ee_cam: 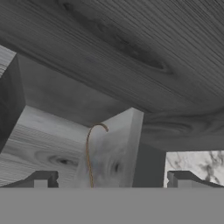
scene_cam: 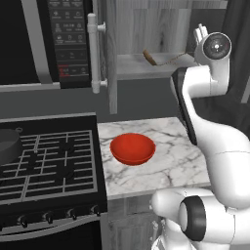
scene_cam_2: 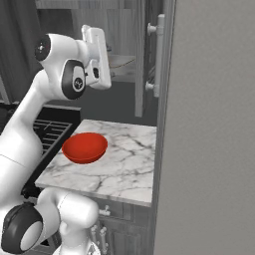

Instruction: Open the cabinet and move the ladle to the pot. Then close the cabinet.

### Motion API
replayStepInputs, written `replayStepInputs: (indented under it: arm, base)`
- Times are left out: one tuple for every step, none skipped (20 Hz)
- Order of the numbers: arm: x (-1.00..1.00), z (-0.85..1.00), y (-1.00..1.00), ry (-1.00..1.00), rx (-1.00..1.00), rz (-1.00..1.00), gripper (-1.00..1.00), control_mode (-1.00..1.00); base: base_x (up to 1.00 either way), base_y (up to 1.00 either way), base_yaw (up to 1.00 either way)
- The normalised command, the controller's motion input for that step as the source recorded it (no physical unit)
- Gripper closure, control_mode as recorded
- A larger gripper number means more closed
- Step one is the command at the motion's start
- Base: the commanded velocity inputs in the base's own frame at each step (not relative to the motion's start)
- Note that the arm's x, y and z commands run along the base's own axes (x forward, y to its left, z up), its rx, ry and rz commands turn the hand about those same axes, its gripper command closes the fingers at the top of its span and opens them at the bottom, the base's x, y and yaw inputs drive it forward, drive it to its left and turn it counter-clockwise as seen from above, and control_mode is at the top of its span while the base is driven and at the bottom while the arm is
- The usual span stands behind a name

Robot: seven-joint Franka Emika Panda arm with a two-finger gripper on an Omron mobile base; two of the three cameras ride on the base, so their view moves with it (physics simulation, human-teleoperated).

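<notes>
Left base view: white arm base sits closest to the lens; beyond it a red bowl (scene_cam: 133, 149) rests on the marble counter (scene_cam: 166, 171). Cabinet (scene_cam: 146, 29) is open, left door (scene_cam: 111, 58) swung out edge-on beside the microwave (scene_cam: 71, 39). Ladle (scene_cam: 156, 59) lies on the lower shelf, brown end toward the door. Pot (scene_cam: 9, 146) is on the stove (scene_cam: 49, 161), cut off at the frame edge. My gripper (scene_cam: 199, 33) is mostly hidden behind the wrist; I see finger stubs only.

Right base view: a tall grey panel blocks much of the frame but leaves the shelf in sight. Risk, as I judge it: the elbow could clip a door on withdrawal.

Hand view: fingertips (ee_cam: 41, 178) stand wide apart, nothing between them. The ladle handle (ee_cam: 89, 153) reads as a thin curved line ahead, its lower part cut off. So thin a target could slip or roll if I close off-centre.
</notes>
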Motion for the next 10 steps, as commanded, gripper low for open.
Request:
replayStepInputs:
  arm:
    - [0.01,0.04,-0.03,0.00,0.00,0.00,-1.00,-1.00]
    - [0.12,0.03,-0.02,0.00,0.00,0.00,-1.00,-1.00]
    - [0.21,0.00,-0.03,0.00,0.00,0.00,-1.00,-1.00]
    - [0.27,0.00,0.00,0.00,0.00,0.00,-1.00,-1.00]
    - [0.29,0.00,-0.01,0.00,0.00,0.00,-1.00,-1.00]
    - [0.26,0.00,-0.06,0.00,0.00,0.00,-1.00,-1.00]
    - [0.23,0.00,-0.03,0.00,0.00,0.00,-1.00,-1.00]
    - [0.25,0.00,-0.04,0.00,0.00,0.00,-1.00,-1.00]
    - [0.20,0.00,-0.07,0.00,0.00,0.00,-1.00,-1.00]
    - [0.18,0.00,-0.10,0.00,0.00,0.00,-1.00,-1.00]
  base:
    - [0.00,0.00,0.00]
    - [0.00,0.00,0.00]
    - [0.00,0.00,0.00]
    - [0.00,0.00,0.00]
    - [0.00,0.00,0.00]
    - [0.00,0.00,0.00]
    - [0.00,0.00,0.00]
    - [0.00,0.00,0.00]
    - [0.00,0.00,0.00]
    - [0.00,0.00,0.00]
